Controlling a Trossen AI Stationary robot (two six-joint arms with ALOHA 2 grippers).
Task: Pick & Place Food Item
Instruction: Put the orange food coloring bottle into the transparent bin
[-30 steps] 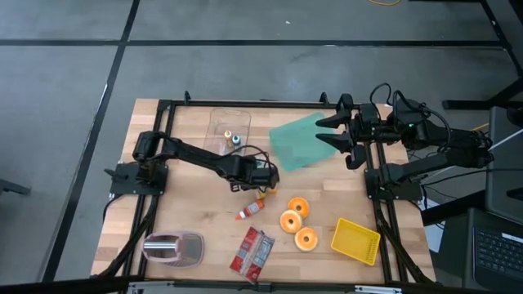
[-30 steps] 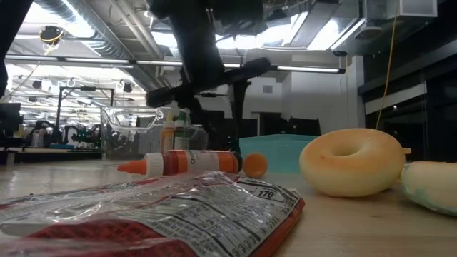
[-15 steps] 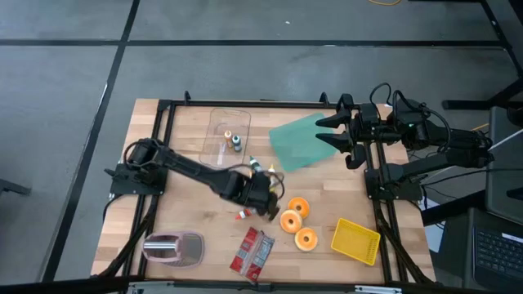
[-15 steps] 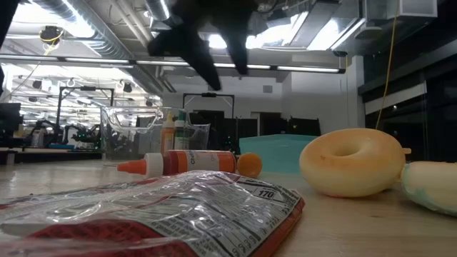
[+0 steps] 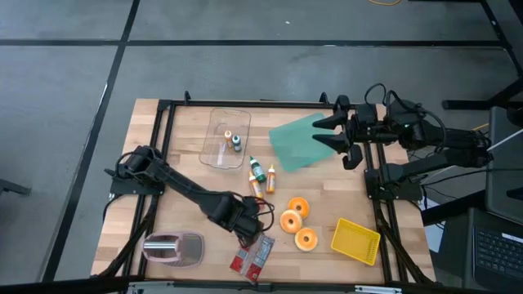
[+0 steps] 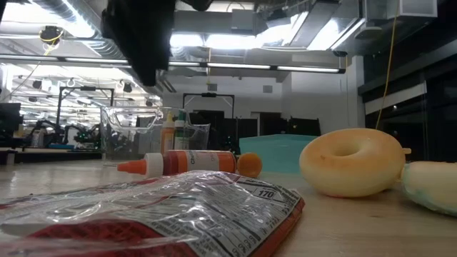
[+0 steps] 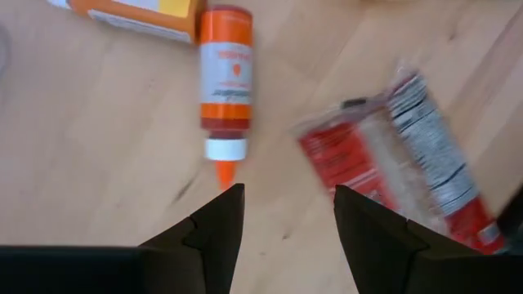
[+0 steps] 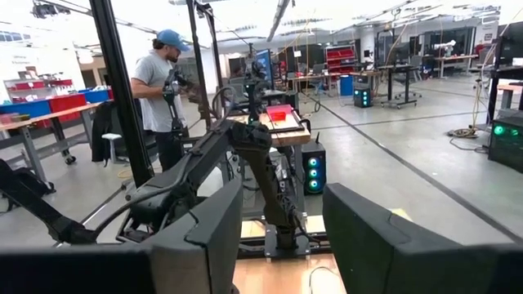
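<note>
— Orange things, how many?
— Three doughnuts [image 5: 292, 219] near right; several orange bottles, one beside one red packet [image 5: 253, 255].
— Grippers?
— Left gripper [image 7: 282, 214] parted, empty, above both. Right gripper [image 5: 328, 131] parted, empty, far right.

snack packet [image 5: 252, 255]: red and clear wrapper, white panel with black print
small bottle [image 7: 225, 96]: orange body, white collar, orange tip
doughnuts [image 5: 297, 220]: orange with pale centres
tray [image 5: 355, 241]: bright yellow
sheet [image 5: 298, 141]: teal green
bin [image 5: 225, 137]: clear, colourless
worktop [image 5: 181, 192]: pale wood grain, black frame rails
arms [image 5: 184, 184]: black
</note>
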